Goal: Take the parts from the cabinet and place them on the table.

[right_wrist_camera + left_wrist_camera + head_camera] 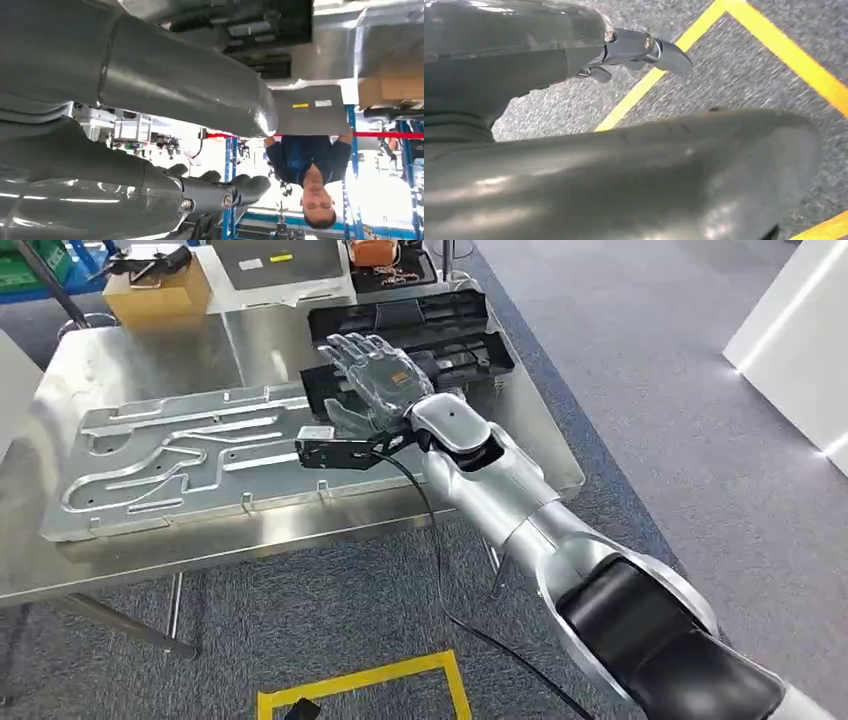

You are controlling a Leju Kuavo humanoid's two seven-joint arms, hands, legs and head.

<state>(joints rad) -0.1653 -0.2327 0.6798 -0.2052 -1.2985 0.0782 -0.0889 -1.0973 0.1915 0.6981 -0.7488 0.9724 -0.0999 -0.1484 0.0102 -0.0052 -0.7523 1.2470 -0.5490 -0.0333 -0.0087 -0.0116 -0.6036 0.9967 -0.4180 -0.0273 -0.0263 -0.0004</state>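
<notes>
My right hand (375, 375) is stretched out over the steel table (120, 560), fingers spread flat and holding nothing. It hovers over the near end of a long black plastic part (440, 325) lying at the table's far right. A large silver metal panel (180, 455) with cut-out slots lies to the left of the hand. In the right wrist view the right hand (150, 100) shows its fingers (225, 192) apart with nothing between them. My left hand (624, 165) hangs over the grey carpet and grips nothing.
A cardboard box (160, 290), a grey tray (275, 262) and an orange item (375, 252) stand at the back of the table. Yellow floor tape (370, 680) lies near my feet. A white unit (800, 350) stands at the right. A person (312, 165) stands beyond the table.
</notes>
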